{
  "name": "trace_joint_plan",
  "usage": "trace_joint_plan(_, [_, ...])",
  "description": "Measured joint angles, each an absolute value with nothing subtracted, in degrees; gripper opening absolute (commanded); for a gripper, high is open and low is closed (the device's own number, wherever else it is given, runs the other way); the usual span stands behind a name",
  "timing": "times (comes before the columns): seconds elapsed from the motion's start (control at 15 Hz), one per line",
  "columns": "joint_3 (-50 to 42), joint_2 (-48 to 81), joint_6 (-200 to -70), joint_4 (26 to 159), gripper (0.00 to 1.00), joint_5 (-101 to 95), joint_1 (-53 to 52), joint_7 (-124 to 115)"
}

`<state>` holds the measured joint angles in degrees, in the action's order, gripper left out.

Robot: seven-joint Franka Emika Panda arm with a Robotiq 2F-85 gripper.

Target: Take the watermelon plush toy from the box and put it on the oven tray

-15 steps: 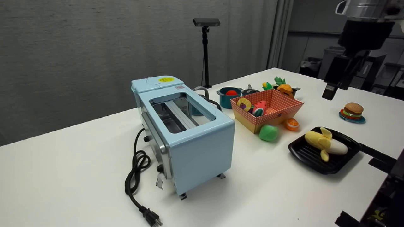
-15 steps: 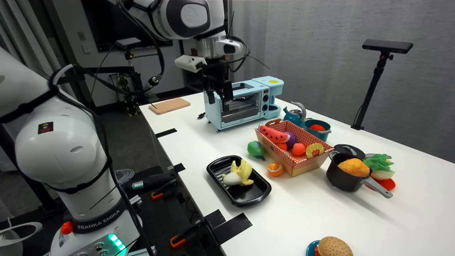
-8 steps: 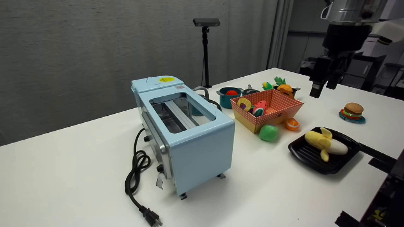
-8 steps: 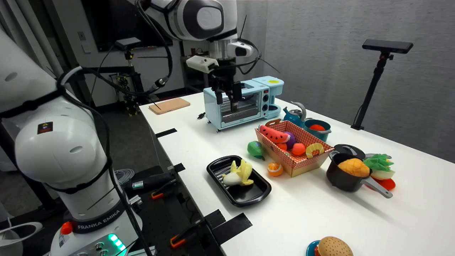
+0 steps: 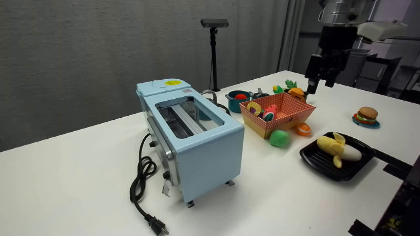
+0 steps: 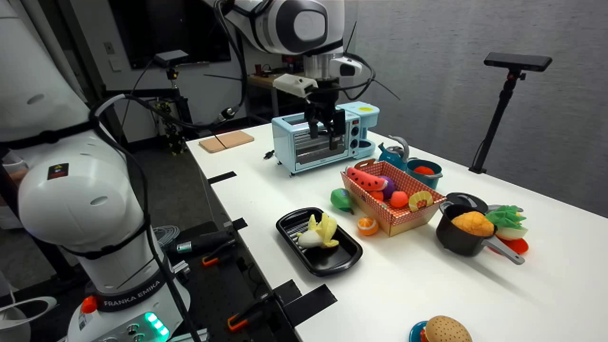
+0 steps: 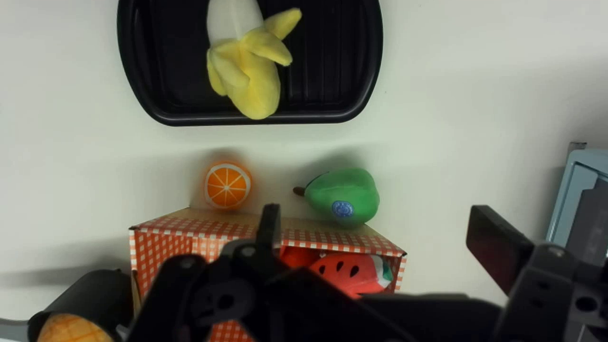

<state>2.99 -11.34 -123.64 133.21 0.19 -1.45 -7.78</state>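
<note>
Vs. the earlier frames, the claw (image 5: 321, 86) is easing twd 9 o'clock in an exterior view, while the arm (image 6: 304, 26) is swinging twd 3 o'clock in an exterior view; the box (image 6: 411, 219), the oven tray (image 6: 337, 259) & the other things on the surface (image 6: 427, 280) are staying put. The claw is hanging in midair w/ its fingers (image 7: 496, 247) spread far apart, gripping nothing; its exact height is proving hard to judge. The watermelon plush toy (image 6: 365, 179) is still lying in the box, at abt its 10 o'clock end in an exterior view, & the tray is sitting at 8 o'clock of the box, carrying the banana plush (image 6: 319, 233). In the wrist view the orange toy (image 7: 228, 185) & the green pear (image 7: 343, 194) are resting btwn tray & box. There too, the claw's dark body is covering much of the box & the watermelon's 6 o'clock edge; the tray is running off at 12 o'clock, the black pot (image 7: 92, 297) at 8, the toaster (image 7: 577, 185) at 3. In an exterior view the burger toy (image 6: 449, 328) is getting cut off near 5 o'clock.
</note>
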Motion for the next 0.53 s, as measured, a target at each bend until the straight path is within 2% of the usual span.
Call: trace_joint_plan(0.53, [2.3,-1.4,-120.9,122.4,1.00,-0.1,-1.2,-7.8])
